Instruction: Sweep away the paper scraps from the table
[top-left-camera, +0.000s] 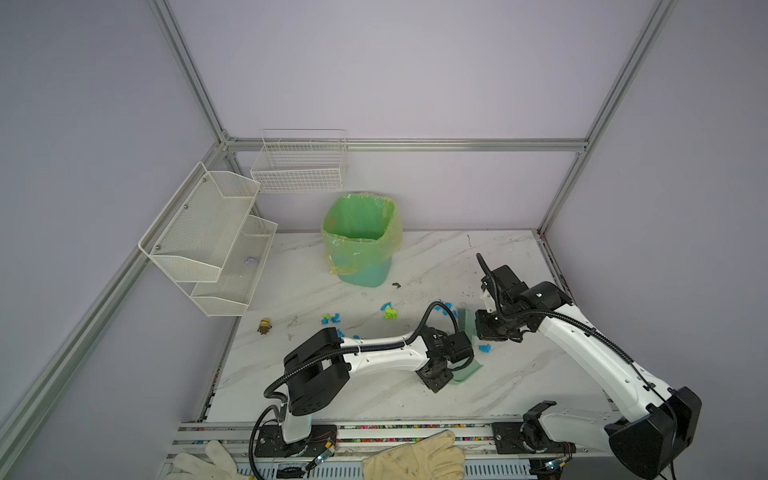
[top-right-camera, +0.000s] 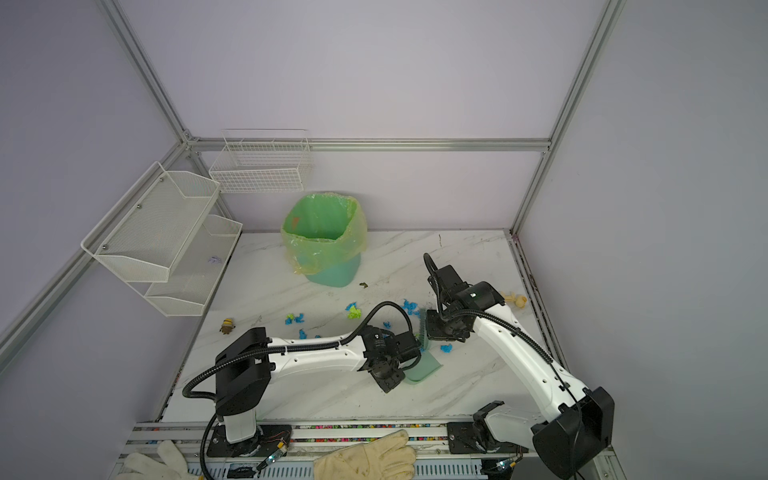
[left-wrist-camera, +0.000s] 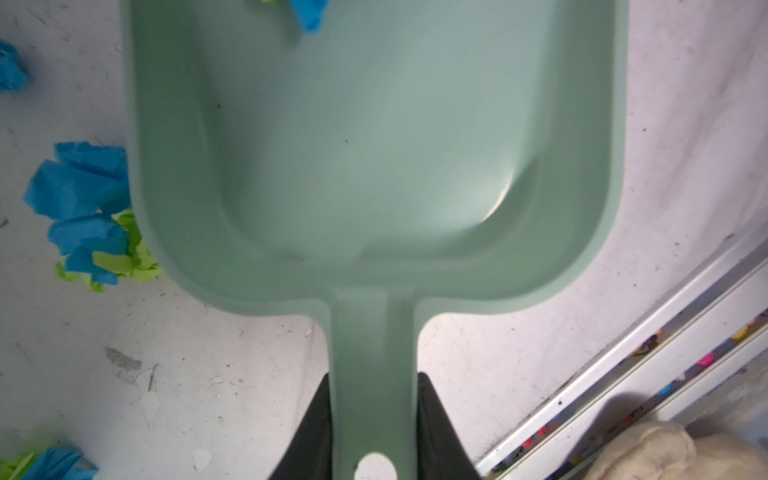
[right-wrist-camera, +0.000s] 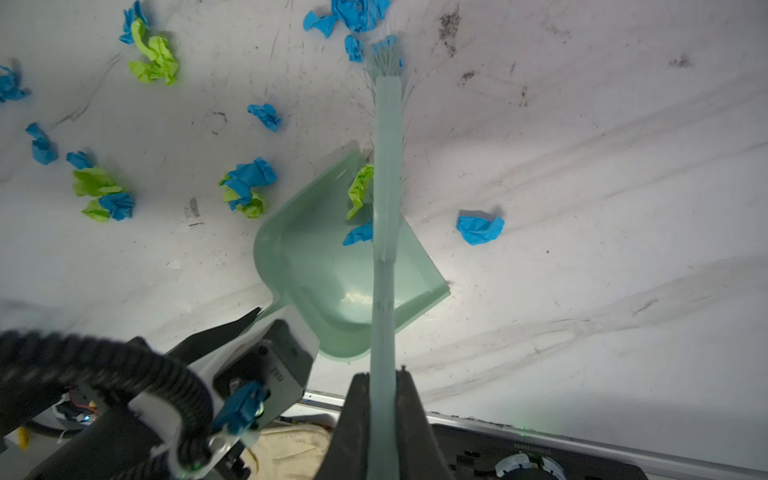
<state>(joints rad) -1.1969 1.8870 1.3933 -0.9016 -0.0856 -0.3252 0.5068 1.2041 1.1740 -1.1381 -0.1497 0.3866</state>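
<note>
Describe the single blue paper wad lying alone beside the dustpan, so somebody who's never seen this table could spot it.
From the green-bagged waste bin at the back of the white marbled table, come forward to the pale green plastic dustpan. Just right of it lies a crumpled blue paper wad. It sits alone right of the pale green hand brush; the other scraps lie left.

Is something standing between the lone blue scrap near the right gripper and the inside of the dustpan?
No: the brush, held by the right gripper, is up above the dustpan, not between that scrap and the pan's inside. There is only bare table.
</note>
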